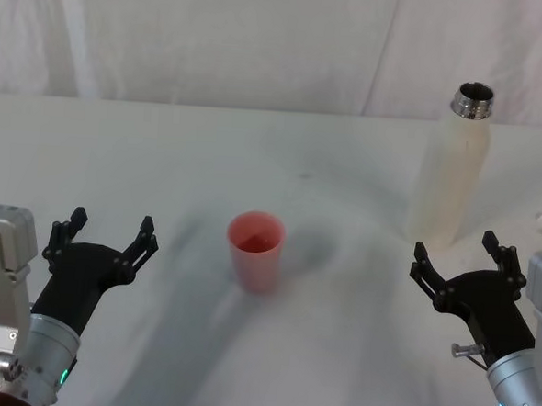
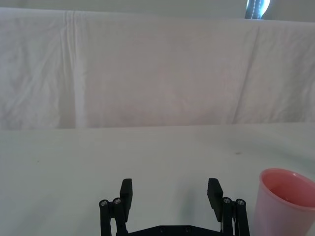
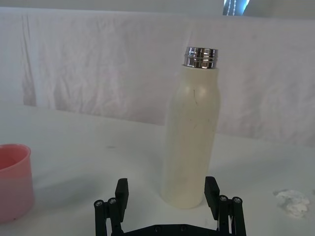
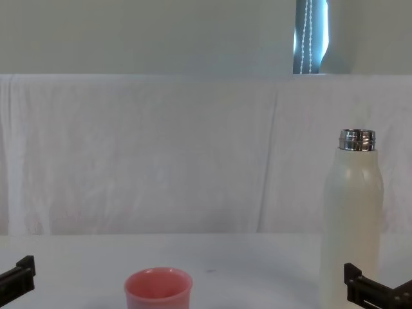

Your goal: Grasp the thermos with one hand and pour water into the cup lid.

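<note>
In the head view the thermos (image 1: pixel 452 173) stands upright in the upper right of the frame, its steel neck open at the top, on a table (image 1: pixel 244 349) covered with white cloth. The cup lid (image 1: pixel 255 249) stands upright near the middle of the frame, mouth up, well apart from the thermos and to its lower left. The right hand (image 1: pixel 461 260) sits in the lower right of the frame, just below the base of the thermos and not touching it; its two fingers are spread apart with nothing between them. The left hand (image 1: pixel 104 237) sits in the lower left, level with the cup and well to its left, fingers likewise apart and empty. In the right wrist view the thermos (image 3: pixel 192 132) rises at centre frame straight beyond the spread fingers (image 3: pixel 121 192) of the right hand (image 3: pixel 167 191), and the cup (image 3: pixel 14 181) shows at the left edge. In the left wrist view the left hand (image 2: pixel 170 192) is at bottom centre with bare cloth ahead, and the cup (image 2: pixel 285 202) is in the lower right corner. In the chest view the thermos (image 4: pixel 353 225) stands at the right and the cup (image 4: pixel 158 290) at bottom centre, with a white cloth backdrop (image 4: pixel 161 154) behind them.
</note>
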Action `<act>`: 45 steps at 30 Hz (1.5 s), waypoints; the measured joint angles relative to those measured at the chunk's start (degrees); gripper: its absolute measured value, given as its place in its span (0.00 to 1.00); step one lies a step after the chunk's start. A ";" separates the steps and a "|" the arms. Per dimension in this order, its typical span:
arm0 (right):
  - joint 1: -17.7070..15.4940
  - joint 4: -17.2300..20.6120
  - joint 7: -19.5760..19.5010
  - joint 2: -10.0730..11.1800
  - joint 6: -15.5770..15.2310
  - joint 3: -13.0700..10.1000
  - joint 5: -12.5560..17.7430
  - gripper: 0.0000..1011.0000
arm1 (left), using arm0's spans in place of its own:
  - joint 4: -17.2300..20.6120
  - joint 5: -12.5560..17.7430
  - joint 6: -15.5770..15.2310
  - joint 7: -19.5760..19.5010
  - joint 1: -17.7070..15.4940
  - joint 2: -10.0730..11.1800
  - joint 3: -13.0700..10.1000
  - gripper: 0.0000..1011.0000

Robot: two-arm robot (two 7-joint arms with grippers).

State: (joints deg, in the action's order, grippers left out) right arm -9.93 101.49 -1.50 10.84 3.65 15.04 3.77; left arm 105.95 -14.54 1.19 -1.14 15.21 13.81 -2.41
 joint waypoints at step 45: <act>0.00 0.00 0.00 0.00 0.00 0.00 0.00 0.99 | 0.00 0.00 0.00 0.00 0.00 0.00 0.00 0.99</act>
State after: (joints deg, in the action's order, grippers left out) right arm -9.92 101.49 -1.50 10.84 3.65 15.04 3.77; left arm 105.95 -14.54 1.19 -1.14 15.21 13.81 -2.41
